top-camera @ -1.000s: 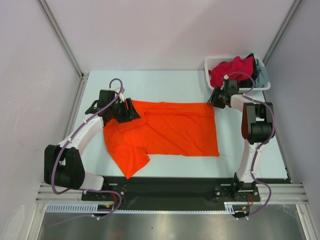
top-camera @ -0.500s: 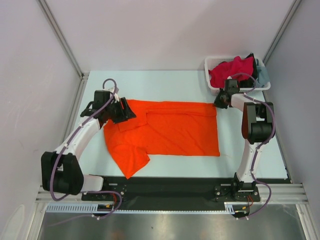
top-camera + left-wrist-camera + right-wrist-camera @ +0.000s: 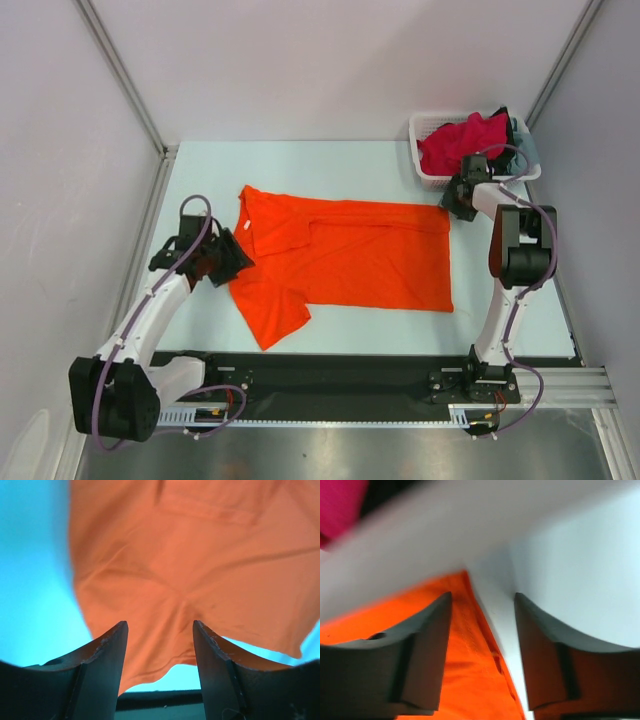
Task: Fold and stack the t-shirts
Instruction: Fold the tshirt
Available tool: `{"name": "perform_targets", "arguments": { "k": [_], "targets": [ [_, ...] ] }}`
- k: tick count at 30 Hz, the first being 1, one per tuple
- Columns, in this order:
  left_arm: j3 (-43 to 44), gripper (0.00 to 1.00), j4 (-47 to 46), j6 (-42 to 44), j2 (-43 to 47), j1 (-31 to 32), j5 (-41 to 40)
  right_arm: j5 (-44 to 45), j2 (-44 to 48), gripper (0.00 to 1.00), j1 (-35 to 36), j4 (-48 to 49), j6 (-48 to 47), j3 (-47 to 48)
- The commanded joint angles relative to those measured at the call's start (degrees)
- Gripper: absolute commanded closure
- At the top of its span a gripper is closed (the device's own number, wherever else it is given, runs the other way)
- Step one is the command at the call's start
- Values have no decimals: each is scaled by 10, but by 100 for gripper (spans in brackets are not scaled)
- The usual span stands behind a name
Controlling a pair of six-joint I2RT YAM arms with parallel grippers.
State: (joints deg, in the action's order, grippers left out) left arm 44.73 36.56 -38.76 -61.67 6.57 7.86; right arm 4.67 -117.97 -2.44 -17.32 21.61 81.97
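The orange shirt (image 3: pixel 350 262) lies spread flat in the middle of the pale tabletop (image 3: pixel 330 170), its long side running left to right in the top view. One sleeve (image 3: pixel 272 312) fans out toward the lower left, and the straight hem closes off the right side. The left tool (image 3: pixel 232 262) sits at the shirt's left edge, just above that sleeve. In the left wrist view its two dark fingers (image 3: pixel 107 655) are spread apart. Orange cloth shows through the gap and beyond it, and nothing is pinched between them. Bare tabletop fills the left side of that view. The right tool (image 3: pixel 458 200) is at the shirt's upper right corner, just beside the white basket (image 3: pixel 418 128) in the upper right of the top view. Its fingers (image 3: pixel 427 645) are spread too. The pointed corner of the orange cloth lies under the gap and reaches up the middle of the right wrist view, with no cloth gripped as far as that blurred picture shows. A pale blurred band crosses the top of the view, with a patch of pink in its upper left corner. The basket holds a crimson shirt (image 3: pixel 462 142) heaped over its rim, a black shirt (image 3: pixel 503 118) behind it, and a grey-blue shirt (image 3: pixel 527 152) at its right end.
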Motion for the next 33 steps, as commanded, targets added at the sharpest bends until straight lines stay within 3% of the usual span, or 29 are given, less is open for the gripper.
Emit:
{"name": "perform_targets", "arguments": {
  "k": [1, 3, 8, 13, 19, 28, 31, 32, 33],
  "targets": [
    [-24, 40, 69, -45, 27, -3, -54, 57, 64, 37, 9, -67, -13, -3],
    [-41, 40, 84, -54, 42, -3, -77, 77, 96, 27, 8, -86, -12, -19],
    [-89, 43, 58, -84, 25, -3, -60, 75, 175, 23, -4, -161, -5, -21],
    [-112, 47, 24, -104, -61, -3, -36, -5, 230, 28, 9, -241, 19, -30],
    [-117, 49, 4, -121, -88, -2, -52, -65, 345, 30, 77, -261, 50, -159],
    [-174, 54, 1, -166, -75, -2, -59, -32, 443, 30, 98, -301, 135, -290],
    [-187, 60, -5, -177, -72, -3, -59, -34, 449, 31, 92, -295, 156, -319],
    [-188, 71, -8, -177, -72, -3, -57, -40, 446, 32, 87, -296, 160, -326],
    [-189, 74, -9, -178, -71, -3, -57, -46, 441, 32, 79, -293, 166, -334]
  ]
}}
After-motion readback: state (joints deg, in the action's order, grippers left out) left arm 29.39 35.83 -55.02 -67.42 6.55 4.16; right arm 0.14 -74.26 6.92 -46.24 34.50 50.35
